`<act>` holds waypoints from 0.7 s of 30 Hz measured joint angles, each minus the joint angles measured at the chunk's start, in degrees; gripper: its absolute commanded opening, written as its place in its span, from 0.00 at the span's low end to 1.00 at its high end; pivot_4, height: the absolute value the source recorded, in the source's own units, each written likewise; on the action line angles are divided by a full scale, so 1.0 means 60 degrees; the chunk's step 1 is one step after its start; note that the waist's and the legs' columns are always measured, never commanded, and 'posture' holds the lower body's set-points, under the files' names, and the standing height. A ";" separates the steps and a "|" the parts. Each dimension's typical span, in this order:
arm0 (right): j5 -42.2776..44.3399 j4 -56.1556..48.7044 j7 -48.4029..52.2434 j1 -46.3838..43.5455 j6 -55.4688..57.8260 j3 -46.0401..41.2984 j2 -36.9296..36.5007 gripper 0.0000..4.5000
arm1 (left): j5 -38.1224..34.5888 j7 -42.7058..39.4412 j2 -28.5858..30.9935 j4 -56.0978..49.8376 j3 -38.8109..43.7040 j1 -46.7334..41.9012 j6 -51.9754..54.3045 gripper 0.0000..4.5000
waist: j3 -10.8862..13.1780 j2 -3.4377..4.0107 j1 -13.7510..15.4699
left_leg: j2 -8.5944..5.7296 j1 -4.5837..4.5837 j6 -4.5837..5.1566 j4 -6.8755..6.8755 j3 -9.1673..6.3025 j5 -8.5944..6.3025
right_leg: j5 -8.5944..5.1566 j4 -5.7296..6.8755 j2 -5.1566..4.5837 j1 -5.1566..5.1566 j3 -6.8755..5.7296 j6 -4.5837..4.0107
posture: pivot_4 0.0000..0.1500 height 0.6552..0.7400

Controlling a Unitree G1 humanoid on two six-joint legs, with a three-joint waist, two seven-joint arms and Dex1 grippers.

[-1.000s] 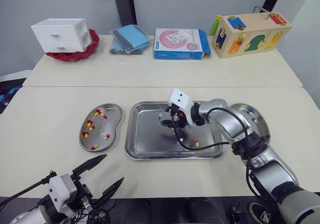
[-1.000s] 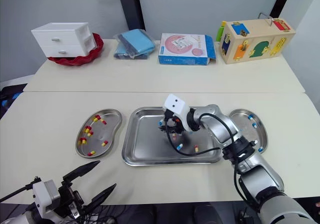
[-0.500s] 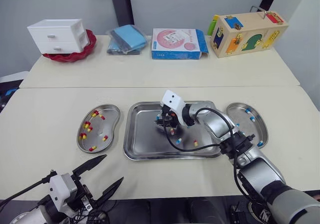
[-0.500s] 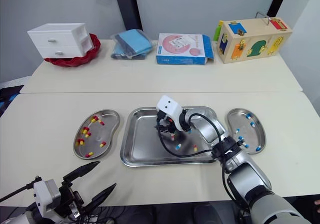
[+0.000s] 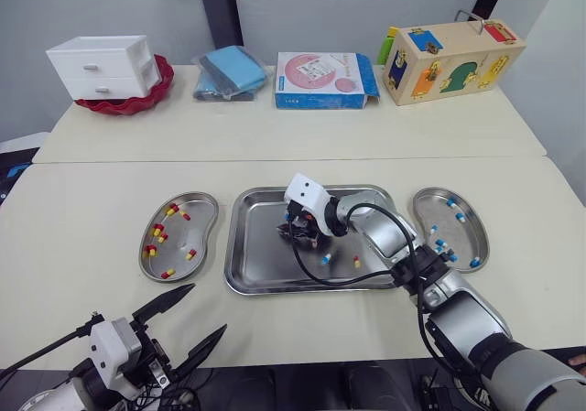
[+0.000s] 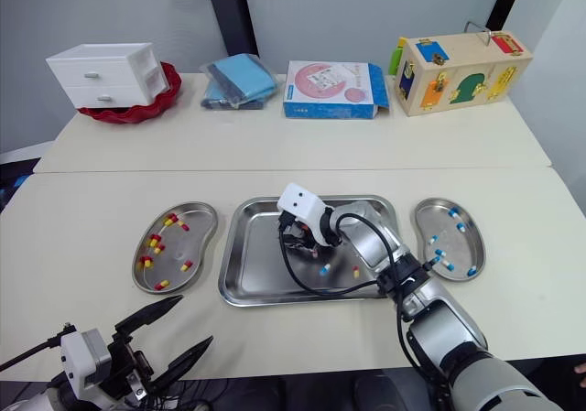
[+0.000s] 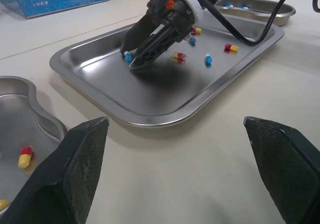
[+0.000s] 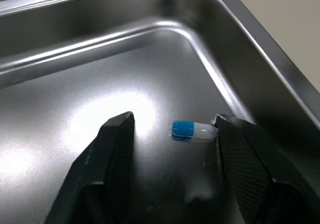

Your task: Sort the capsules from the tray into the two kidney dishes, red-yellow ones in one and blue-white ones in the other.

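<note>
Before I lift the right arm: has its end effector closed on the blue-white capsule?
No, the capsule lies on the tray between the spread fingers of the right end effector.

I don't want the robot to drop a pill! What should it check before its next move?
1. Blue-white capsule lies between the fingers of the right end effector: ok.
2. Those fingers open: ok.
3. Fingers touching the capsule: cannot tell.
4. Right dish holds only blue-white capsules: ok.
5. Left dish holds only red-yellow ones: ok.
6. Left end effector off the tray: ok.
</note>
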 measured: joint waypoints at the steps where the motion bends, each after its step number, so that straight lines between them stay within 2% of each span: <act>1: -0.0026 0.0026 -0.0004 0.0000 -0.0047 -0.0001 0.0015 0.49 | 0.0000 0.0001 0.0000 -0.0001 0.0000 -0.0001 0.0000 1.00 | 0.0000 0.0000 -0.0001 | 0.0000 0.0000 0.0000 0.0000 0.0000 0.0000 | 0.0000 0.0000 0.0000 0.0000 0.0000 0.0000 | 1.00 1.00; 8: -0.0206 0.0231 -0.0022 -0.0001 -0.0282 -0.0040 0.0103 0.49 | 0.0000 0.0002 0.0000 -0.0001 0.0000 -0.0020 0.0000 1.00 | -0.0002 0.0001 -0.0004 | 0.0000 0.0009 0.0000 0.0001 0.0001 0.0000 | 0.0000 0.0003 0.0000 0.0006 0.0001 0.0000 | 1.00 1.00; 13: -0.0226 0.0295 -0.0113 -0.0001 -0.0328 -0.0106 0.0121 0.24 | 0.0000 -0.0005 0.0001 -0.0001 0.0000 -0.0037 0.0005 1.00 | -0.0002 0.0001 -0.0004 | 0.0000 0.0009 0.0000 0.0000 0.0001 0.0000 | 0.0000 0.0003 0.0000 0.0007 0.0001 0.0000 | 1.00 1.00; 21: -0.0276 0.0274 -0.0006 0.0030 -0.0418 -0.0069 0.0082 0.24 | 0.0000 -0.0025 0.0025 -0.0001 0.0000 -0.0105 0.0022 1.00 | -0.0003 0.0001 -0.0004 | 0.0000 0.0010 0.0000 0.0000 0.0001 0.0000 | 0.0000 0.0003 0.0000 0.0008 0.0002 0.0000 | 1.00 1.00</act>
